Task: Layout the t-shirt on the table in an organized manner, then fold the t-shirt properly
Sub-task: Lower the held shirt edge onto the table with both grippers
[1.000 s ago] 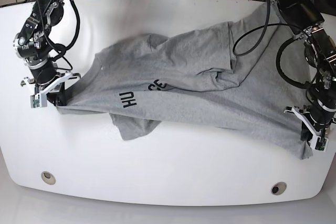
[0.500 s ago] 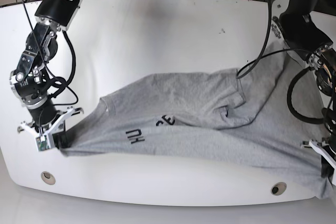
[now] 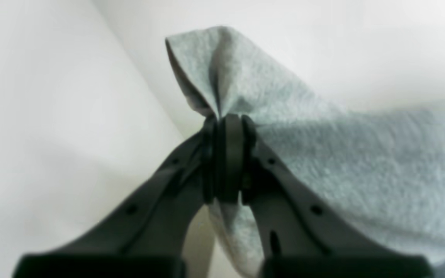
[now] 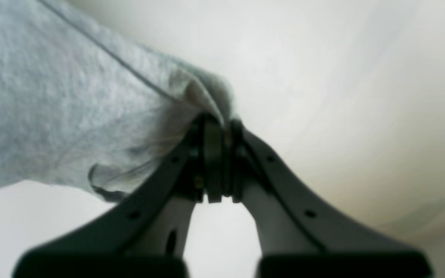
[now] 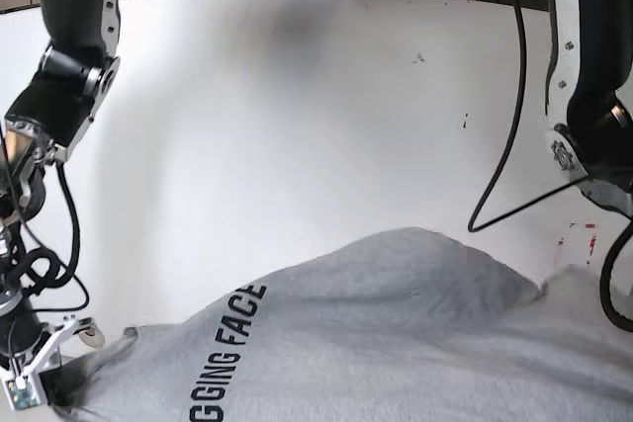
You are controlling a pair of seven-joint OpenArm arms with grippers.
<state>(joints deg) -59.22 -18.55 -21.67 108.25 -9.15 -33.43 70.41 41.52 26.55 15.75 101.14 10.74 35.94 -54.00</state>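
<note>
The t-shirt (image 5: 396, 333) hangs stretched across the near edge of the table (image 5: 297, 126), filling the base view from 4 to 8 o'clock, lettering facing up. The left gripper (image 3: 226, 162) is clamped on one bunched corner of fabric, the right gripper (image 4: 216, 162) on another. From 9 through 3 o'clock the white tabletop lies bare.

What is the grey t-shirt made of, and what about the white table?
The t-shirt looks like soft knit cotton: flecked heather grey, matte, draping in folds. The table seems hard and smooth, perhaps laminate or plastic; its white top is glossy. I can't tell exactly.
</note>
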